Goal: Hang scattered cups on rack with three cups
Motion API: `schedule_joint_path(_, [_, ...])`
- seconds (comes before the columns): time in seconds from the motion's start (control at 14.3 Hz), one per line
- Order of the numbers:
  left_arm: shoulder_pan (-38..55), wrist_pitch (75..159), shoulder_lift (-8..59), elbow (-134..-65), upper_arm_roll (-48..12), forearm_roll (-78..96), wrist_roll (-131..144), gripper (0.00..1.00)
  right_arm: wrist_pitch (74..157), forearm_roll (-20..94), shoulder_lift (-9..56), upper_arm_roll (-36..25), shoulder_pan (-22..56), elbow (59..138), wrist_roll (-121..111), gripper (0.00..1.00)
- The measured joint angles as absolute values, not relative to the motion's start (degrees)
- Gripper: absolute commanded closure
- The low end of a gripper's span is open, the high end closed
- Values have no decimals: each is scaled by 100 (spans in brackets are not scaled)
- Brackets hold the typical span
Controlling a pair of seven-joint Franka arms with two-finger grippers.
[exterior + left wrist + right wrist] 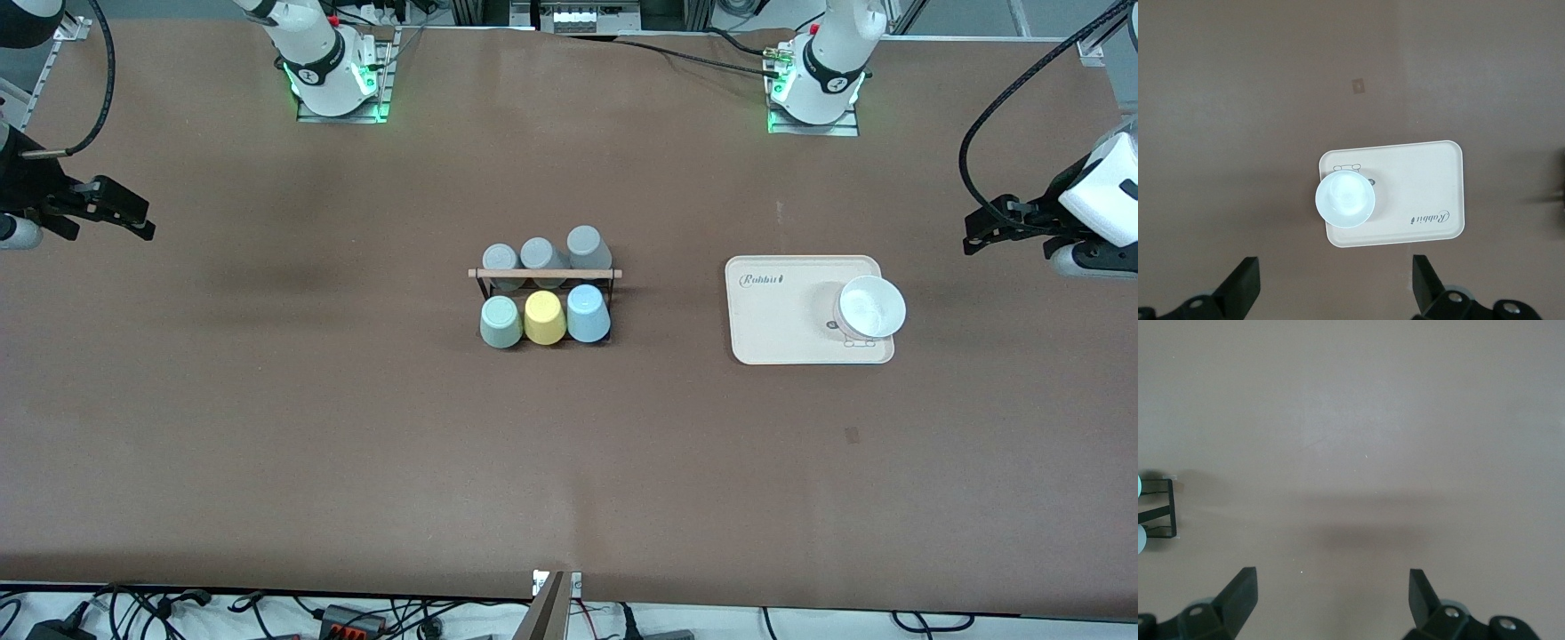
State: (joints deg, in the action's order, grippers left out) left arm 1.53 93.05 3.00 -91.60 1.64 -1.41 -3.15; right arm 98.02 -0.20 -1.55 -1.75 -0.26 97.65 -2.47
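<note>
Six cups: all on rack (pixel 545 274); sage cup (pixel 500 322) and blue cup (pixel 588 314) hung
Left gripper (pixel 982 233): jaws spread, waiting
Right gripper (pixel 133 216): jaws spread, keep clear

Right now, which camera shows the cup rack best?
The front view: the whole rack shows there, with all six cups on it. The right wrist view catches only the rack's black wire end and parts of two cups at its edge. The left wrist view shows just a sliver of it.

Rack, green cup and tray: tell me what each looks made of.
Rack: thin black wire, probably metal, with a pale wooden rod across its top. Green cup: likely plastic, matte, with an even pastel colour and no glare. Tray: smooth matte beige with printed lettering; plastic or a fibre composite, hard to tell which.
</note>
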Motion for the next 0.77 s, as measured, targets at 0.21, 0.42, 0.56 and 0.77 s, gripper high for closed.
schedule_joint_path(0.21, [154, 9305, 300, -9160, 160, -141, -315, 0, 9800, -20, -214, -175, -26, 9765, -247, 0])
schedule_joint_path(0.42, [155, 9305, 300, -9160, 156, -141, -315, 0, 9800, -20, -214, -173, -26, 9768, -248, 0])
schedule_joint_path(0.56, [155, 9305, 300, -9160, 155, -141, -315, 0, 9800, -20, -214, -173, -26, 9771, -249, 0])
schedule_joint_path(0.77, [155, 9305, 300, -9160, 155, -141, -315, 0, 9808, -20, -214, -173, -26, 9782, -249, 0])
